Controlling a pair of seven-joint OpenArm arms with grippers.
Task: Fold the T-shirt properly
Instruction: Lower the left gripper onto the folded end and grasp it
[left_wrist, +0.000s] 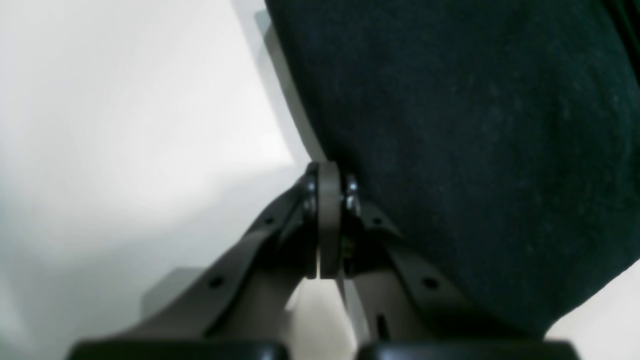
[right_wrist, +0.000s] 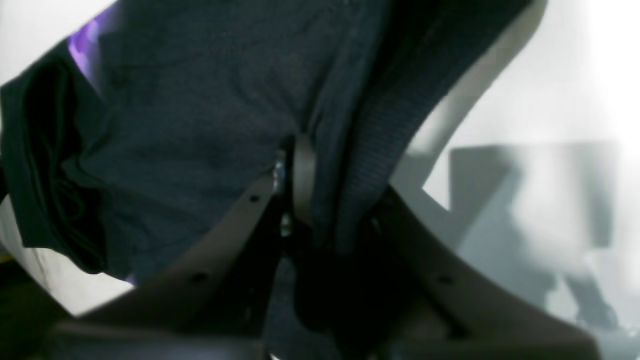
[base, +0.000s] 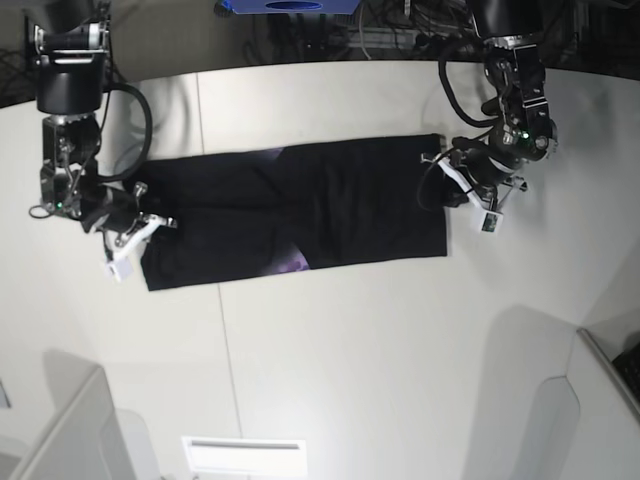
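Lying across the middle of the white desk (base: 330, 340), the T-shirt (base: 300, 210) is already a long dark band, its long axis running from one arm to the other, with a scrap of purple print peeping out at its near edge.

Each arm sits at one short end of that band. The right pincer (base: 128, 222), on the left of the base view, is clenched on cloth: its wrist view shows a thick fold of black fabric, ribbed like a collar or hem, wedged between the jaws, with a flash of purple at the far corner. The left pincer (base: 462, 180), on the right of the base view, is fully clenched at the other end; in its wrist view the jaws (left_wrist: 327, 200) meet right at the edge of the black cloth, but whether any fabric is pinched between them I cannot tell.

So the shirt stretches inward from both pincers, toward the desk's centre. I judge the next fold must carry one short end along that long axis onto the other; both arms are equally near their own ends
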